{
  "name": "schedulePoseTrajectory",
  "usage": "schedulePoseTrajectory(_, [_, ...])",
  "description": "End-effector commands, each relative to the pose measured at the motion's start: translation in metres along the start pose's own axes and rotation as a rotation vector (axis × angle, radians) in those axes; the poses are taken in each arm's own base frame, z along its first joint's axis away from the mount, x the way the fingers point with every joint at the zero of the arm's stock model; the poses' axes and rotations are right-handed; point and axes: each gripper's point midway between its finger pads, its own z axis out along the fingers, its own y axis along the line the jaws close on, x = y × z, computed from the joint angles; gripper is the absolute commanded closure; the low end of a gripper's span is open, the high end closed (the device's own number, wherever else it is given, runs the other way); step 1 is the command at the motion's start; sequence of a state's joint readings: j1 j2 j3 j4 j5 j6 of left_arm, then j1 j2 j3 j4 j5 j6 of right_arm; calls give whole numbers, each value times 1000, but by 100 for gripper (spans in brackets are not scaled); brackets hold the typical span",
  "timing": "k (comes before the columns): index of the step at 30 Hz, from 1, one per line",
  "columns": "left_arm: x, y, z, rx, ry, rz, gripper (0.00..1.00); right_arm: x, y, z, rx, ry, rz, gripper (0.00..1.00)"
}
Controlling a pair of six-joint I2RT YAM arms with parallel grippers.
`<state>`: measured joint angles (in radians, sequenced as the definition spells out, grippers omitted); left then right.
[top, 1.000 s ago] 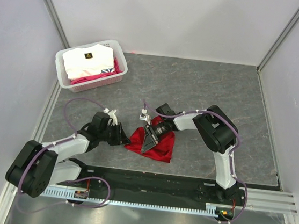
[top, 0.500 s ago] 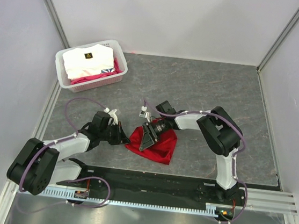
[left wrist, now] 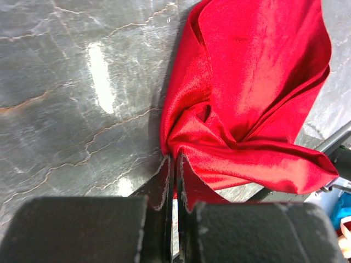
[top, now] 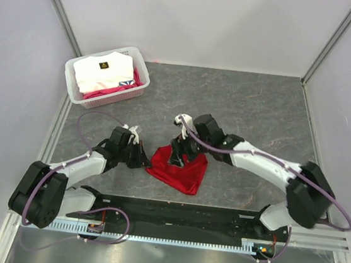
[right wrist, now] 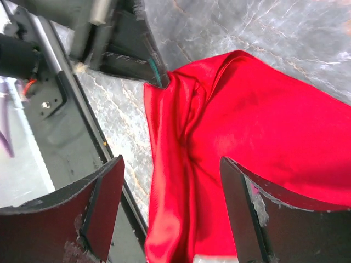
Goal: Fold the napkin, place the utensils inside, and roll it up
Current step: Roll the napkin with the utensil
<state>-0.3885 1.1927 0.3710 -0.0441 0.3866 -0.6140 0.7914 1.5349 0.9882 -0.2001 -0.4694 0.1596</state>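
The red napkin (top: 180, 170) lies crumpled in loose folds on the grey table near its front edge. My left gripper (top: 144, 161) is low at the napkin's left corner, shut on a pinch of its edge (left wrist: 174, 160); the cloth (left wrist: 247, 82) fans away from the tips. My right gripper (top: 176, 154) hovers over the napkin's upper left part, open, its two fingers (right wrist: 101, 203) straddling the red folds (right wrist: 263, 126) without holding them. The left gripper's dark fingers (right wrist: 131, 55) show beyond the cloth in the right wrist view. The utensils are out of view.
A white basket (top: 71, 76) holding folded white and pink fabric stands at the back left. The black rail (top: 179, 214) with the arm bases runs just in front of the napkin. Grey walls enclose the table on three sides.
My right gripper has opened and let go of the napkin, and its arm has stretched out to the right. My left gripper has shut on the napkin's left corner.
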Motion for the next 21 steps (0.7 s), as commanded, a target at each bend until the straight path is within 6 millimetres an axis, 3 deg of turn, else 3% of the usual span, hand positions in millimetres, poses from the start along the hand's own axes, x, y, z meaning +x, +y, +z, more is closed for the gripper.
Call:
schedulePoseTrajectory(1, [-8,3,-1,-63,1,-28,98,18,6,-25,277,-26,-65,21])
schedulePoseTrajectory(5, [-6,5,-1,-78,14,-32,98,32,35,-41,322,-41,-67,21])
schedulePoseTrajectory(9, [-5,7,0,-88,24,-33,98,58,67,-35,300,28,-86,22])
schedulePoseTrajectory(12, [-6,7,0,-87,26,-32,98,72,75,-27,305,74,-83,23])
schedulePoseTrajectory(21, [-6,7,1,-88,29,-30,98,100,51,-25,409,157,-85,26])
